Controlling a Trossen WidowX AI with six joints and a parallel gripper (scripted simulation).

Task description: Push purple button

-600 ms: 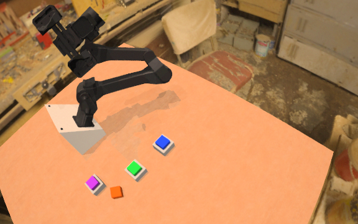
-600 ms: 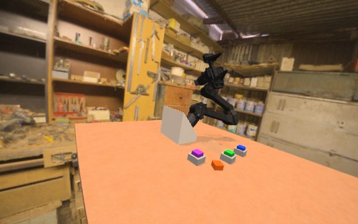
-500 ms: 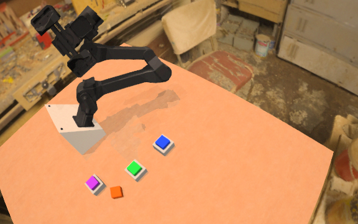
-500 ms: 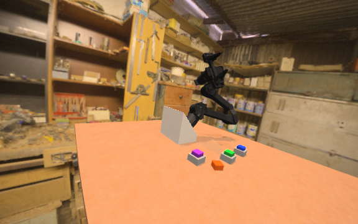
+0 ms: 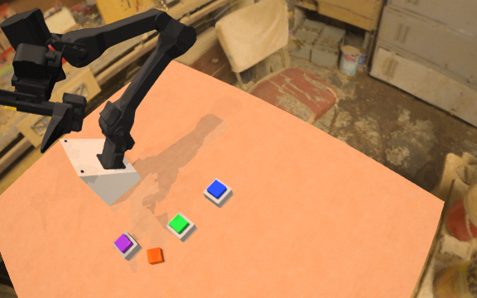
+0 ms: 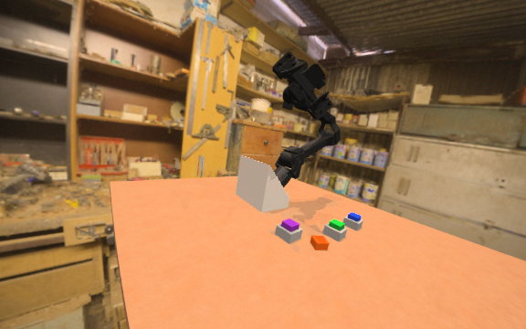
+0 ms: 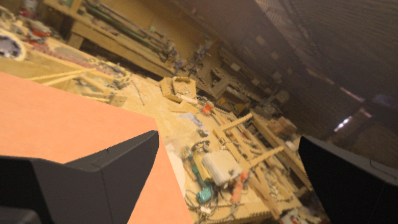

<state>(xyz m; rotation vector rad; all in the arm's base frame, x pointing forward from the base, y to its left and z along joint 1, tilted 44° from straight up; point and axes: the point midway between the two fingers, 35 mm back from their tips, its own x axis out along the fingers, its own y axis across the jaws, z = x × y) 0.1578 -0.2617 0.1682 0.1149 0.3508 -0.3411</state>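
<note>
The purple button (image 5: 123, 243) (image 6: 290, 225) stands on its light grey housing on the table, its cap raised, with nothing touching it. My gripper (image 5: 12, 146) (image 7: 227, 140) is open and empty. It is held high in the air at the upper left of the top view, beyond the arm's base and far from the purple button. The wrist view shows both fingers wide apart, with a table corner and the workshop behind; no button shows there.
An orange block (image 5: 155, 256) (image 6: 320, 242) lies close beside the purple button. The green button (image 5: 179, 223) (image 6: 336, 224) and the blue button (image 5: 216, 189) (image 6: 354, 217) stand farther along the table (image 5: 305, 207) (image 6: 199, 274) (image 7: 75, 120). The arm's pale wedge base (image 5: 110, 186) (image 6: 254, 183) is behind the buttons.
</note>
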